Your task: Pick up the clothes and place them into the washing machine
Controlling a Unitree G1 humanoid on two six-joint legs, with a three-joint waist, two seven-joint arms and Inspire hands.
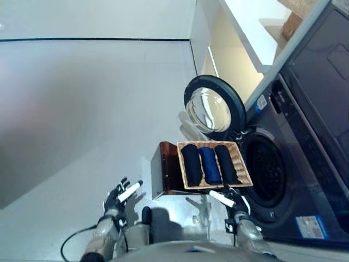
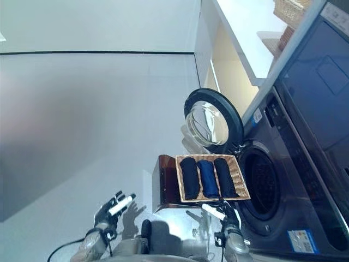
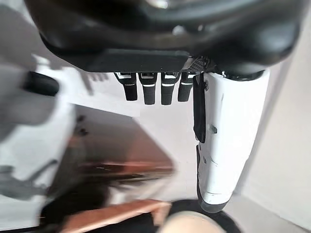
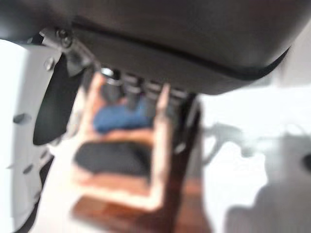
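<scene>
Three rolled clothes lie side by side in a wicker basket (image 1: 242,166): a black roll (image 1: 191,164), a blue roll (image 1: 210,165) and another black roll (image 1: 226,162). The basket rests on a brown wooden stand (image 1: 166,169) in front of the washing machine's open drum (image 1: 271,173). My right hand (image 1: 233,202) hovers just short of the basket's near edge, open and empty; its wrist view shows the blue roll (image 4: 119,119) past the fingers. My left hand (image 1: 119,197) is open over the floor, left of the stand, its fingers (image 3: 150,90) straight.
The washer's round glass door (image 1: 210,109) is swung open beyond the basket. A dark appliance front (image 1: 322,82) runs along the right. A white counter (image 1: 245,33) with a wicker item stands farther back. Pale floor (image 1: 82,109) spreads to the left.
</scene>
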